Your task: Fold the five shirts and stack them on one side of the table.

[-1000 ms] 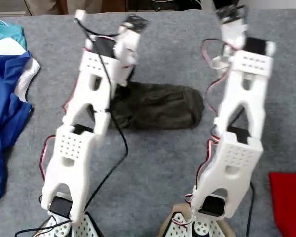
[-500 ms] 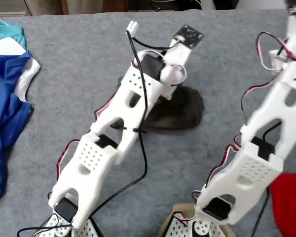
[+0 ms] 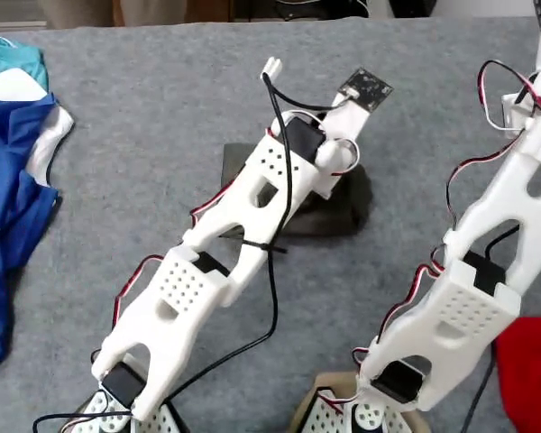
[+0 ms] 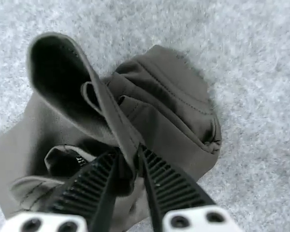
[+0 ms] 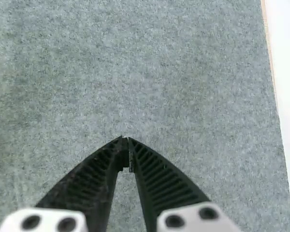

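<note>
Presently my left pincer (image 4: 128, 152) is clenched on a raised fold of the dark olive shirt (image 4: 179, 111), which lies bunched at the middle of the bench (image 3: 144, 108). My right pincer (image 5: 125, 141) is clenched on nothing, above bare bench surface.

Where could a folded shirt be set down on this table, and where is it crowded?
Bare table lies between the blue shirts and the dark shirt, and beyond it. Crowded: centre, where the left gripper pinches it.
</note>
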{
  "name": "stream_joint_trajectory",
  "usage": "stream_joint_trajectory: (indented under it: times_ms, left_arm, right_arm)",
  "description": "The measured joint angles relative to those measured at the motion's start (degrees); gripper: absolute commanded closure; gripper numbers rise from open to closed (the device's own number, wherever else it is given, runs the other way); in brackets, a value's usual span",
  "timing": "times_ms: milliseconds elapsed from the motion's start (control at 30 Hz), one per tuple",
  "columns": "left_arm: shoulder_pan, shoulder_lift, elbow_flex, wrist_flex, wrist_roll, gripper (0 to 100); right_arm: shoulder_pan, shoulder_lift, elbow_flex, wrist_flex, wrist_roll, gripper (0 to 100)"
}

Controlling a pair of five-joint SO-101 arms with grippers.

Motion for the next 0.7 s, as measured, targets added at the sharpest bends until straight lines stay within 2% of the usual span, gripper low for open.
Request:
stream_joint_trajectory:
  times_ms: [100,200,267,400,600,700]
  left_arm:
    - [-0.70,-0.09,0.00,0.00,4.13,71]
    - [-3.08,0.00,-1.32,1.41,10.73,70]
    - [-4.57,0.00,-4.48,3.69,12.22,71]
    - [-8.44,-0.09,-11.43,5.36,12.92,77]
    - [-19.87,0.62,-12.92,1.32,13.01,98]
    - [-22.15,4.40,-9.14,-2.37,13.01,97]
  right_arm:
    - [0.00,0.00,0.00,0.26,0.00,99.0]
    - [0.00,0.00,0.00,0.70,0.00,99.0]
    - [0.00,0.00,0.00,0.88,0.00,99.0]
    - [-0.79,0.00,0.00,2.02,0.00,99.1]
    - [-9.76,0.00,0.00,7.38,0.97,99.1]
    - [-16.35,0.00,0.00,8.88,1.76,99.1]
